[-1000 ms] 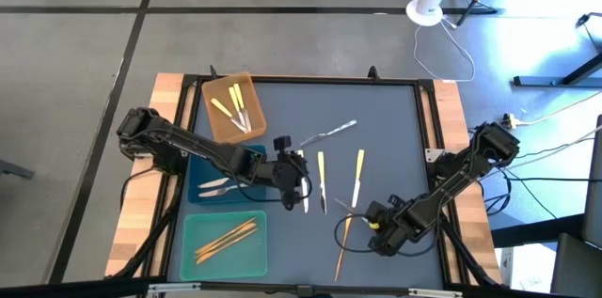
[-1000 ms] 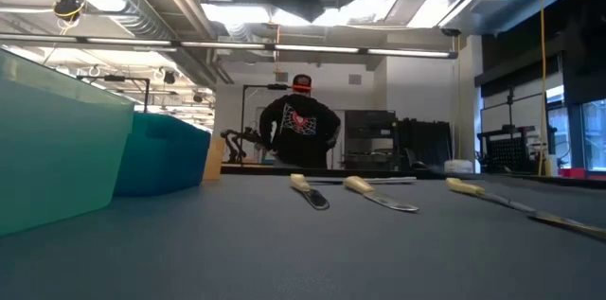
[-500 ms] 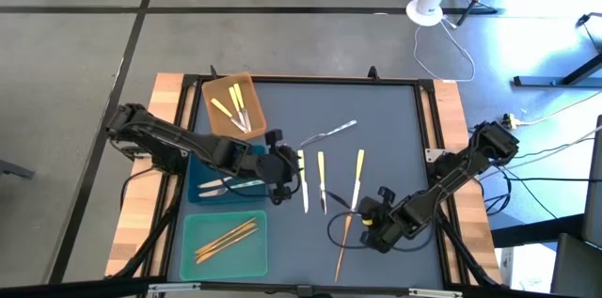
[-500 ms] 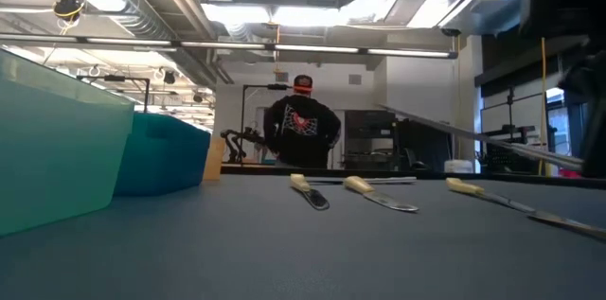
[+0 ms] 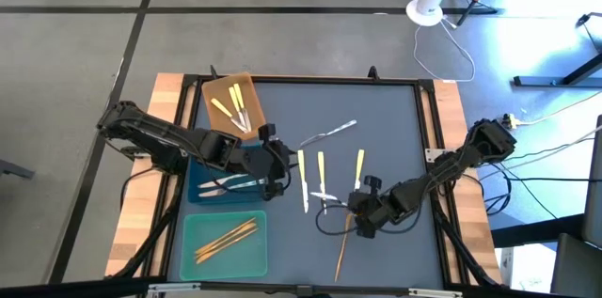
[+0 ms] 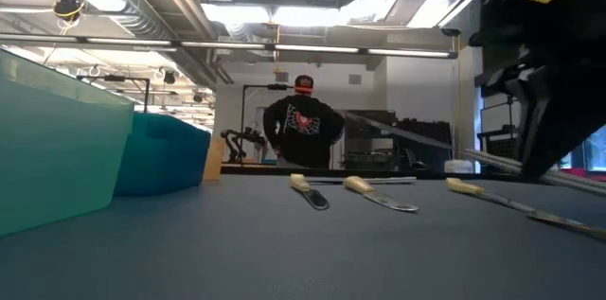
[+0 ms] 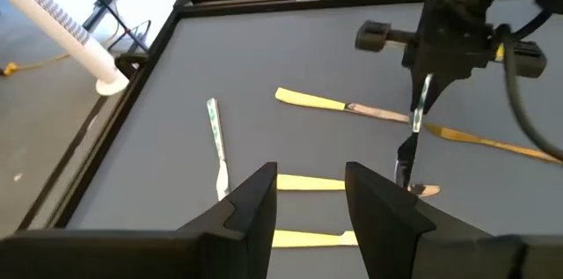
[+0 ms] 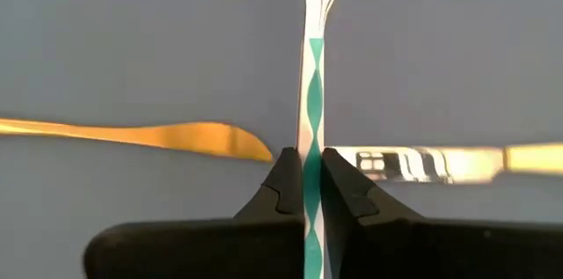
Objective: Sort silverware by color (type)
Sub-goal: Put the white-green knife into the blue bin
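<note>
Beyond the grey mat (image 6: 284,243), a person (image 6: 303,130) stands.

Three trays (image 5: 199,187) left (stacked lengthwise), loose silverware (image 5: 321,170) mid-table.

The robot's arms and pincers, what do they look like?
Two dark, near-black jointed arms carrying black cables. The left pincer has two flat, matte black fingers. The right pincer has dark tapered fingers, and a yellow tag sits near its wrist.
</note>
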Controlling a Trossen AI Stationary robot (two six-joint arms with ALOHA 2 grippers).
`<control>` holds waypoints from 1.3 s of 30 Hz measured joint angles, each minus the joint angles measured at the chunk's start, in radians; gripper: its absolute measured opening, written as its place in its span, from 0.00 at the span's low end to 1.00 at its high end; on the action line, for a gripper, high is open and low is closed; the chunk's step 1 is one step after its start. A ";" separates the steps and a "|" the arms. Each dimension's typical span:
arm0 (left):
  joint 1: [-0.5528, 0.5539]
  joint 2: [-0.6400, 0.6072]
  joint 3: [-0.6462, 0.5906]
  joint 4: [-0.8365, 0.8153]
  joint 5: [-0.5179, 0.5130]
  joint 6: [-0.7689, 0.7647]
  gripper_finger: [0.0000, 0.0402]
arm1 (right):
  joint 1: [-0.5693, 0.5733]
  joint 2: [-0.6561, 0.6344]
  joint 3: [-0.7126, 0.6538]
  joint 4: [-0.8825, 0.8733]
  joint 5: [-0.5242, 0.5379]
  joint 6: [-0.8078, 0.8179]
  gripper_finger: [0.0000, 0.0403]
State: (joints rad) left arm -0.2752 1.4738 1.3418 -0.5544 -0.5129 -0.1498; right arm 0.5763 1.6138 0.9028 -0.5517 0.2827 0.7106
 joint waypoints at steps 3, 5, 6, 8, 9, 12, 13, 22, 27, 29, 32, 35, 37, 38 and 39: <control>0.000 -0.023 0.000 -0.015 0.000 0.020 0.32 | -0.038 0.000 0.000 0.027 -0.039 -0.089 0.00; 0.000 -0.041 0.000 -0.023 -0.001 0.029 0.32 | -0.065 0.000 0.000 0.042 -0.050 -0.142 0.00; 0.000 -0.050 0.000 -0.029 0.000 0.029 0.32 | -0.079 0.000 0.000 0.047 -0.054 -0.165 0.00; 0.000 -0.074 0.000 -0.041 -0.001 0.030 0.32 | -0.111 0.000 0.001 0.062 -0.067 -0.208 0.00; 0.000 -0.086 0.000 -0.053 -0.001 0.030 0.32 | -0.127 0.000 0.005 0.062 -0.073 -0.234 0.00; 0.001 -0.121 0.000 -0.082 -0.008 0.031 0.32 | -0.176 0.000 0.038 0.057 -0.095 -0.320 0.00; 0.001 -0.134 0.000 -0.102 -0.017 0.031 0.32 | -0.192 0.000 0.055 0.053 -0.101 -0.351 0.00; 0.002 -0.269 -0.001 -0.229 -0.090 0.029 0.32 | -0.318 -0.001 0.267 -0.013 -0.119 -0.615 0.00; -0.001 -0.338 -0.020 -0.252 -0.083 0.029 0.32 | -0.369 -0.001 0.370 -0.030 -0.119 -0.702 0.00; -0.001 -0.365 -0.047 -0.251 -0.083 0.024 0.32 | -0.385 0.003 0.404 -0.030 -0.119 -0.736 0.00; -0.001 -0.409 -0.101 -0.238 -0.082 0.020 0.32 | -0.406 0.031 0.470 -0.030 -0.120 -0.775 0.00; -0.002 -0.452 -0.164 -0.187 -0.079 0.021 0.32 | -0.428 0.086 0.553 -0.049 -0.143 -0.820 0.00; -0.003 -0.477 -0.205 -0.136 -0.079 0.021 0.32 | -0.440 0.131 0.619 -0.054 -0.155 -0.850 0.00; -0.003 -0.491 -0.227 -0.119 -0.079 0.021 0.32 | -0.446 0.152 0.649 -0.057 -0.158 -0.865 0.00; -0.003 -0.504 -0.246 -0.117 -0.080 0.021 0.32 | -0.454 0.177 0.681 -0.056 -0.166 -0.877 0.00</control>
State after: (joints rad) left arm -0.2779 0.9695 1.0955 -0.6713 -0.5924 -0.1285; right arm 0.1228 1.7912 1.5833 -0.6073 0.1163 -0.1666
